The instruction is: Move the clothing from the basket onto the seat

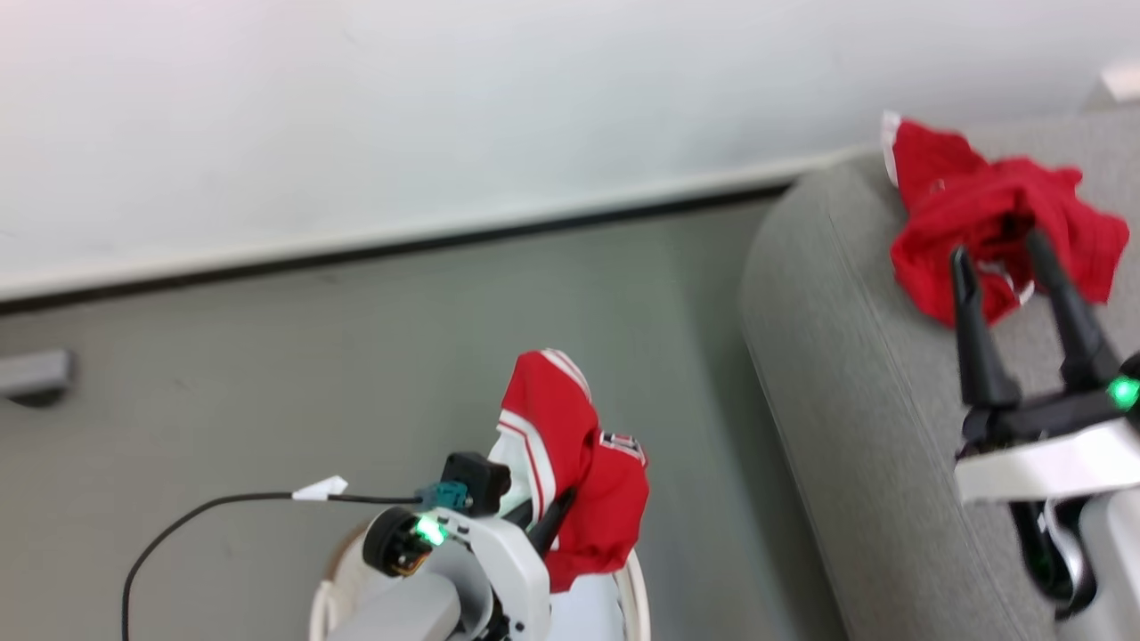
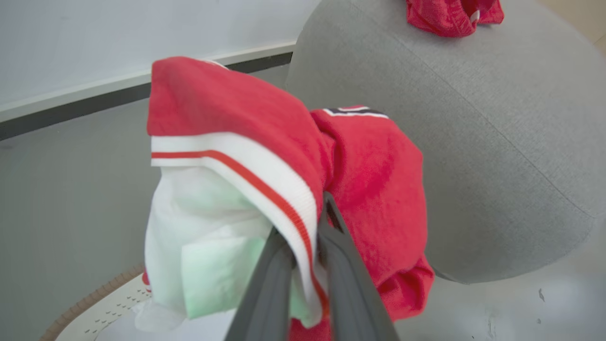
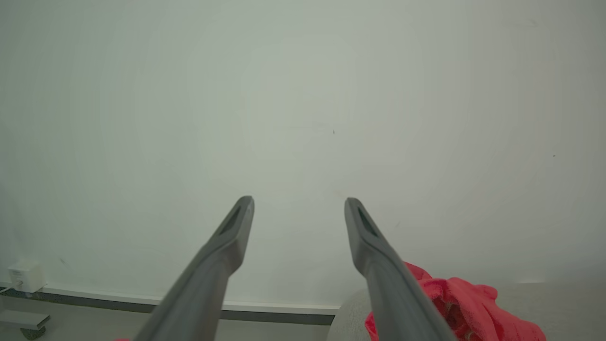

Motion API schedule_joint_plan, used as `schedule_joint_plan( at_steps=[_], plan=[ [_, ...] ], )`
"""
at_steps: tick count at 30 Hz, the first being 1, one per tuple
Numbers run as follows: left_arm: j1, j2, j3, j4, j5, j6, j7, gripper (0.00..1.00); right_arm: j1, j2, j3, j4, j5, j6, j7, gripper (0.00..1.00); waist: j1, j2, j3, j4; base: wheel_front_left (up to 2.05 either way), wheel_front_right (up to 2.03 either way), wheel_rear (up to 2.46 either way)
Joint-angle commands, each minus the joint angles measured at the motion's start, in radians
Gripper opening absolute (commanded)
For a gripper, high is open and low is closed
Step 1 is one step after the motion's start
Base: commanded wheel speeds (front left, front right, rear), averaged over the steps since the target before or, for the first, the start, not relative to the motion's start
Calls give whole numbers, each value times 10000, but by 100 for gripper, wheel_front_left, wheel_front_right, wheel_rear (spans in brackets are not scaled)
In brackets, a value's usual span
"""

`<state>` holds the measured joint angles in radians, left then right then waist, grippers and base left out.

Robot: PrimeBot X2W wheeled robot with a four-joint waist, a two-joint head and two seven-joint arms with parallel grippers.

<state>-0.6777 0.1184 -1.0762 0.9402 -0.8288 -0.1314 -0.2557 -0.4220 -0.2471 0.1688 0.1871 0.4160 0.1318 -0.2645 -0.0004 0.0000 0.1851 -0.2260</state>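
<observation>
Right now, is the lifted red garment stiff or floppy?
Probably floppy: the red garment droops on both sides of the left gripper. Likely light: one narrow pinch holds it above the basket. It might slip: only its striped edge looks caught.

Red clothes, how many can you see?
2. A crumpled red garment lies on the grey seat. A striped red garment hangs pinched in the left claw above the basket. More may be hidden inside the basket.
</observation>
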Motion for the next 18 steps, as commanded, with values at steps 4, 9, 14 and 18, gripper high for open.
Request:
schedule_joint_plan(
  at_steps=[4,9,14,18],
  plan=[
    [-36,252,674,-942,286,169,-96,0,861,159,113,112,125,-22,6,100,4,0,-1306,642,0,0,0],
    [273,722,1601,-2580,881,525,-89,0,1507,314,368,101,59,-22,6,100,4,0,-1773,723,0,0,0],
    [315,1098,2228,-3951,1260,863,-87,0,1992,607,386,-81,141,-22,6,100,4,0,-1978,752,0,0,0],
    [294,1359,2499,-4790,1438,1090,-88,0,2336,856,365,-197,106,-22,8,100,4,0,-2047,780,0,0,0]
  ],
)
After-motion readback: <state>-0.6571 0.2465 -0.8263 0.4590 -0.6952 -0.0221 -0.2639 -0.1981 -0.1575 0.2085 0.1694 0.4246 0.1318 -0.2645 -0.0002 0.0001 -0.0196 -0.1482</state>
